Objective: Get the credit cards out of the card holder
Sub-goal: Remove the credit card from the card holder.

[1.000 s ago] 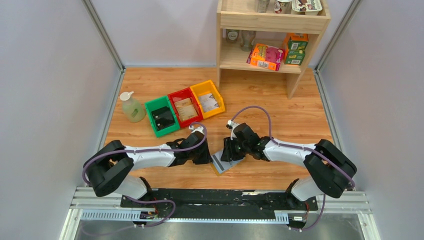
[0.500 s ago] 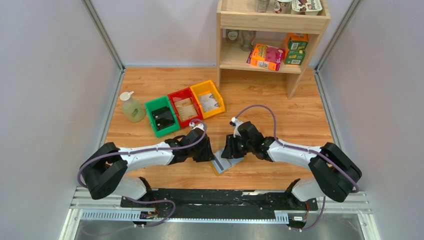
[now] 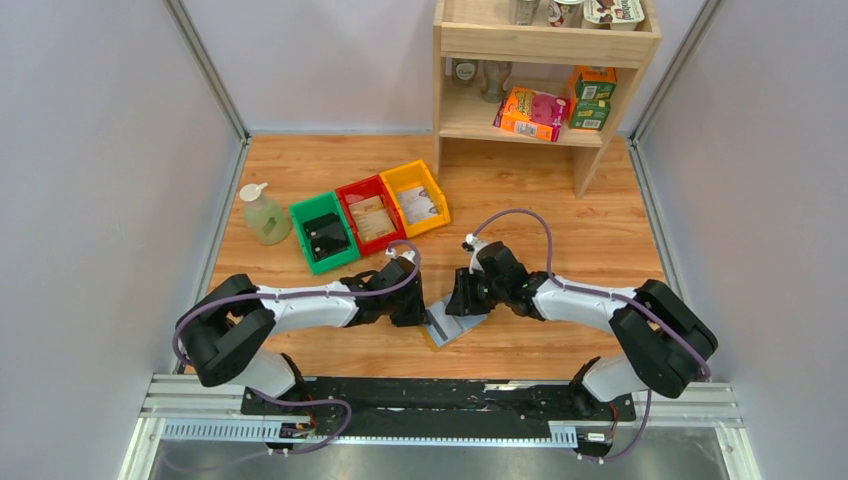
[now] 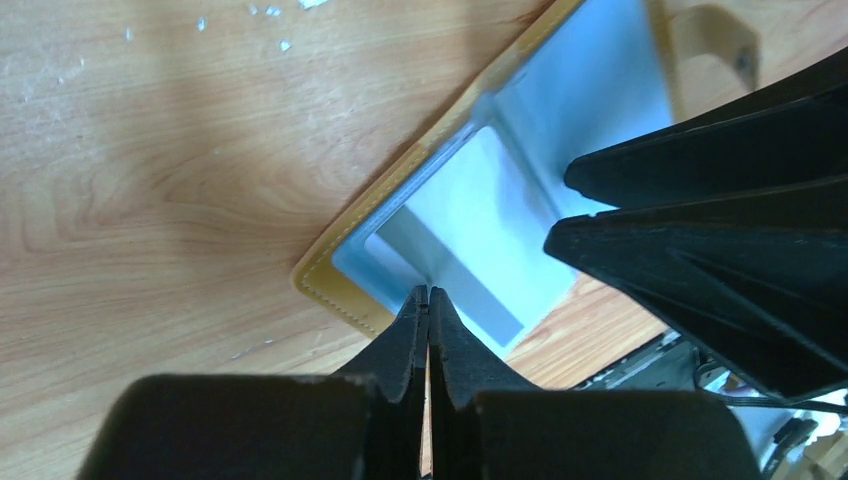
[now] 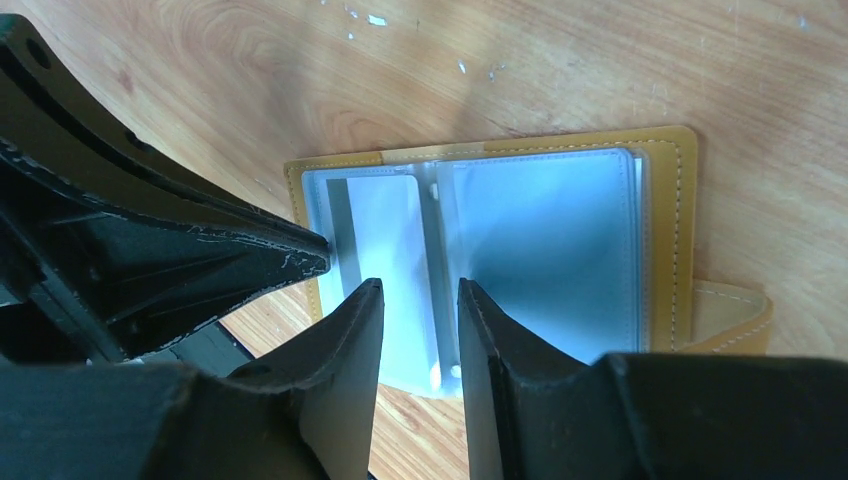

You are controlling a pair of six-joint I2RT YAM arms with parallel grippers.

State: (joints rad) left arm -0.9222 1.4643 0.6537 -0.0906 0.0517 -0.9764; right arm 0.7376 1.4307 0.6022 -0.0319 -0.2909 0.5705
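Progress: nothing out yet. On the table (image 3: 560,230) the card holder (image 3: 447,327) lies open, striped credit card (image 4: 470,250) pocketed. My left claw (image 4: 428,300) is shut at the card's edge; my right claw (image 5: 420,300) is narrowly parted over the fold, holding nothing.

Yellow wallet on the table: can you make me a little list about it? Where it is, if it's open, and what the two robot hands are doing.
Card holder: lies open and flat on the wooden table, between the two arms
Card: whitish with a grey stripe, in a pale blue pocket, not yet out
Left gripper: shut, tips at that card's edge; whether it pinches the card cannot be told
Right gripper: open, one finger on each side of the middle fold
Other cards: none showing
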